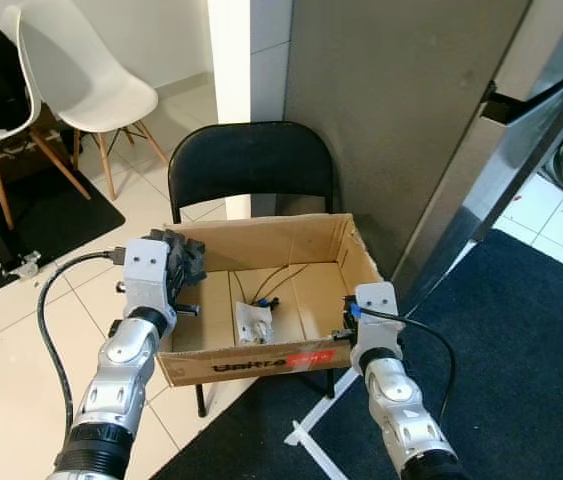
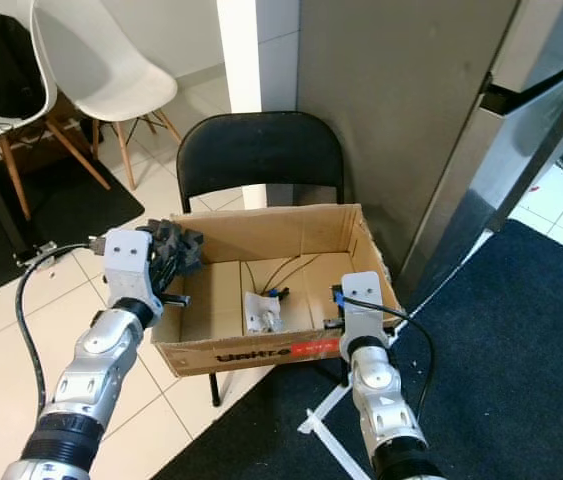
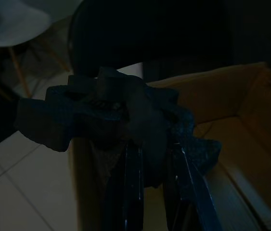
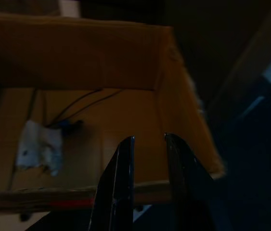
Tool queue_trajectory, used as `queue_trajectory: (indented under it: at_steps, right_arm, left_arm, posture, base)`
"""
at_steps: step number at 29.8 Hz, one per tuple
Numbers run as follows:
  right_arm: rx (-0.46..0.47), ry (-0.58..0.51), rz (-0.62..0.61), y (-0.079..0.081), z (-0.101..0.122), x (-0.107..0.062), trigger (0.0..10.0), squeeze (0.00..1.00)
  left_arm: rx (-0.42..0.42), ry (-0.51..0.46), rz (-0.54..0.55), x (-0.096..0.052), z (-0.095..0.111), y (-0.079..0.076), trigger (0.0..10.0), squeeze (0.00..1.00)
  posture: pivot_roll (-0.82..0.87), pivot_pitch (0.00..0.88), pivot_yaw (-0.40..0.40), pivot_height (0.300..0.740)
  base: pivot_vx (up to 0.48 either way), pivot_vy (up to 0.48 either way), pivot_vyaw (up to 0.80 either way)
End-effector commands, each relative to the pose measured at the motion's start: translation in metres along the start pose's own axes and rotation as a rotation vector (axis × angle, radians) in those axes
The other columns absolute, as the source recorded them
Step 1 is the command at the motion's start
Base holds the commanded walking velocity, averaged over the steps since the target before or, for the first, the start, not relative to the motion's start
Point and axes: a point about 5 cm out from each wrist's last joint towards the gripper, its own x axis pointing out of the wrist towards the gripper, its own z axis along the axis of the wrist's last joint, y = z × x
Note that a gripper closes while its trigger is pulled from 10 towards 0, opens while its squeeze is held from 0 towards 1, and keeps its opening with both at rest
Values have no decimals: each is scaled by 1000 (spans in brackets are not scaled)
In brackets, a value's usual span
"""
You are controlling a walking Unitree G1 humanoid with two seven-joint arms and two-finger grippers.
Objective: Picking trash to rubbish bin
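left gripper: pinching a dark crumpled wad between both fingers, holding it up over the box's left rear corner
wad: dark blue-grey, bulky, sticks out past the fingertips (what it's made of, can't tell)
right gripper: fingers close together with a narrow gap, nothing between them; sits at the box's front right corner, tips pointing over the front wall into the box
box: open brown cardboard, just ahead of both grippers, resting on the seat of a black folding chair; red strip and dark print on the front wall
inside box: crumpled white wrapper on the floor, between the two grippers and below them; thin black wires with a small blue bit just behind it
white chair: well off beyond the left gripper, on pale tiles
dark mat: on the floor beside and below the right arm
grey panel: upright, past the box on the right gripper's side
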Motion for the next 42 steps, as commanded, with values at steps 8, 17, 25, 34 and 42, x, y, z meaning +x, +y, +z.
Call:
queue_trajectory:
  at_steps: [8,17,25,34,42]
  right_arm:
    - [1,15,9,2,-4,-2,10000,0]
    - [-8,7,33,7,-1,0,10000,0]
    - [-57,-27,123,19,15,17,10000,0]
    - [-100,-63,248,37,35,30,10000,0]
    - [-162,-49,327,48,28,28,10000,0]
  left_arm:
    - [6,16,14,-2,-4,3,10000,0]
    - [5,25,18,-1,-8,3,10000,0]
    - [28,36,1,6,-10,2,10000,0]
    - [43,22,-62,14,-5,-10,10000,0]
    - [27,20,-80,7,-9,-18,10000,0]
  posture:
    - [13,91,20,740]
    - [7,83,19,740]
    - [0,112,-4,740]
    - [1,217,-49,740]
    - [0,260,-65,740]
  base:
    - [0,0,0]
    - [0,0,0]
    - [0,0,0]
    - [0,0,0]
    - [0,0,0]
